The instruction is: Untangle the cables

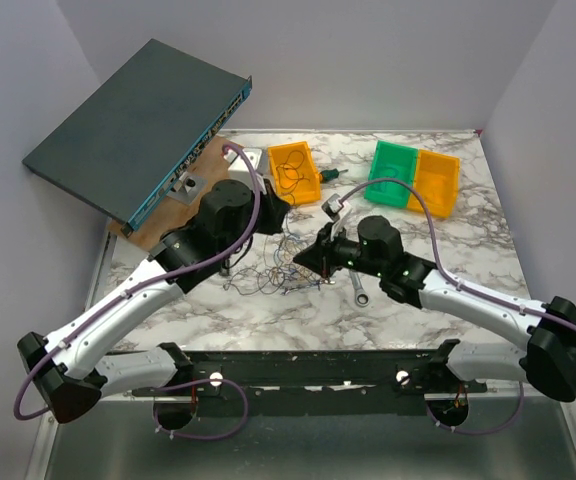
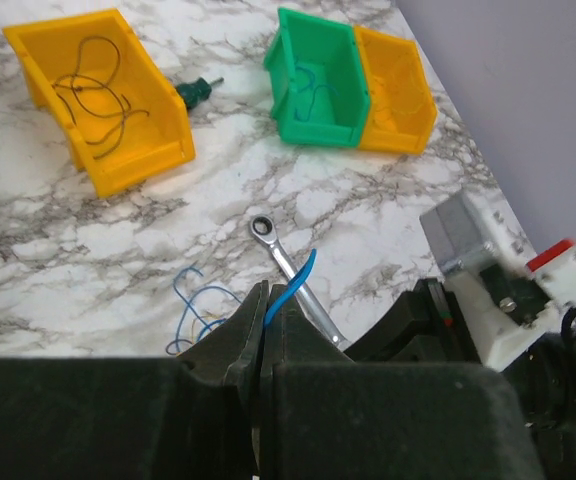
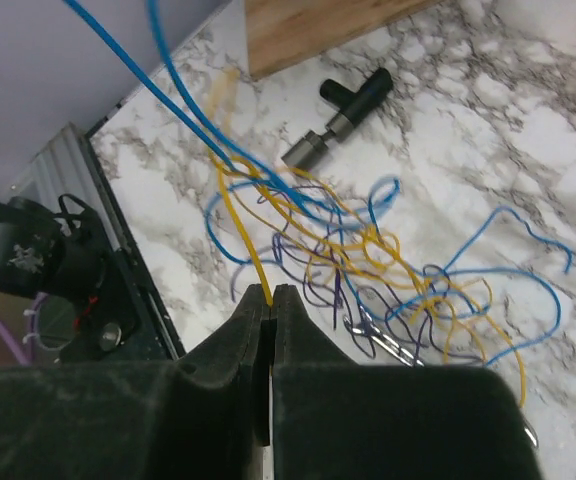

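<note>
Grey-teal flat box (image 1: 138, 125) at upper left of the overhead view, tilted, lying over a wooden board (image 1: 188, 195) at the left rear of the marbled worktop (image 1: 488, 240).

Just right of the box, left pincer (image 2: 265, 305) pressed together, pinching a blue cable (image 2: 293, 290) curling up from between the fingertips in the left wrist view.

Toward upper centre, an orange bin (image 1: 306, 192) with dark thin wires (image 2: 93, 95) coiled inside, and a small green-handled tool (image 2: 196, 92) on the marble just beside it.

At centre, the cables (image 1: 273, 270): a loose tangle of blue, yellow and dark strands, spread flat on the worktop between the 2 arms, below the orange bin in frame.

At the tangle's right edge, right pincer (image 3: 271, 300) clamped tight on a yellow cable (image 3: 251, 262) rising from its tips. In the right wrist view, 2 blue strands (image 3: 148, 77) stretched straight toward the upper left, lifted clear of the heap. Beyond the heap in that view, a black T-shaped tool (image 3: 350, 108) near the board.

Just right of the tangle, a silver wrench (image 1: 358, 288), below the right arm's wrist in the overhead view.

At upper right, a green bin (image 1: 392, 196) and a yellow bin (image 1: 446, 200) touching side by side, with a blue wire (image 2: 313, 95) inside the green bin.
</note>
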You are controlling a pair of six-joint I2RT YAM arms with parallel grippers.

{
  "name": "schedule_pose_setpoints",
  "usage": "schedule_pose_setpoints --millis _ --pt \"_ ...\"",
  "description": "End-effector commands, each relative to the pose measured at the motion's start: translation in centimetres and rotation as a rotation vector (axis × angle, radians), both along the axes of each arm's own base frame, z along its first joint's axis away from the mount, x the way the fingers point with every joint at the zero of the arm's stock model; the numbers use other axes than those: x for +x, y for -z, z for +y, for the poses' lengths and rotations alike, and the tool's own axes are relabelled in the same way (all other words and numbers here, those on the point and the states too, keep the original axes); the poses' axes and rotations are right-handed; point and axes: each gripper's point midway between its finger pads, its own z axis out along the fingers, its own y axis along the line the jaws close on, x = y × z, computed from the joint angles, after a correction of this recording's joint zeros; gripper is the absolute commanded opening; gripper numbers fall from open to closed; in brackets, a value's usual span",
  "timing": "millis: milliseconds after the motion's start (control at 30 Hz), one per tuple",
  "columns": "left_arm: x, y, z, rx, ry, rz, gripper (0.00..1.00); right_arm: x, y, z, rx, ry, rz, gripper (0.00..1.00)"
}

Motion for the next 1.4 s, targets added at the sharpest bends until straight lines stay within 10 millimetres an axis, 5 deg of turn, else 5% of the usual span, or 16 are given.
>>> schedule_pose_setpoints --millis 0,133,267,400,467,567,700,767,933,1133,1367 --pt "1.8 -5.7 3.2 -0.018 -0.099 -0.115 0.0 1.0 3.3 -2.6 -0.036 0.174 0.038 0.01" --pt "2.3 -10.7 7.0 -0.095 -0.195 -0.201 0.0 1.8 8.5 -7.2 -0.147 0.435 0.152 0.01" --pt "2.3 -13.9 10.8 -0.127 -0.301 -0.256 0.0 2.5 13.0 -14.8 -0.291 0.868 0.274 0.01" --pt "2.0 -14.4 13.2 -0.132 -0.387 -0.269 0.0 2.3 12.5 -19.6 -0.225 1.139 0.286 0.01" --pt "1.8 -14.3 13.8 -0.138 -0.406 -0.269 0.0 2.3 11.1 -20.5 -0.158 1.178 0.261 0.01" --pt "1.3 -14.5 12.6 -0.151 -0.325 -0.292 0.0 2.6 7.8 -17.9 -0.072 0.974 0.155 0.01" --pt "0.5 -15.4 10.1 -0.178 -0.178 -0.314 0.0 2.2 3.7 -14.7 -0.029 0.729 0.034 0.53" --pt "0.0 -16.1 9.2 -0.19 -0.116 -0.333 0.0 2.1 1.8 -13.5 -0.032 0.644 -0.025 0.65" --pt "-1.2 -17.5 7.5 -0.221 0.002 -0.366 0.0 1.5 -3.0 -9.6 0.005 0.406 -0.152 0.77" --pt "-2.5 -18.5 5.3 -0.261 0.147 -0.378 0.0 -1.7 -6.6 -3.1 0.113 -0.007 -0.225 0.85" --pt "-2.8 -17.5 2.3 -0.293 0.289 -0.311 0.0 -0.5 -10.9 0.1 0.241 -0.072 -0.302 0.89"
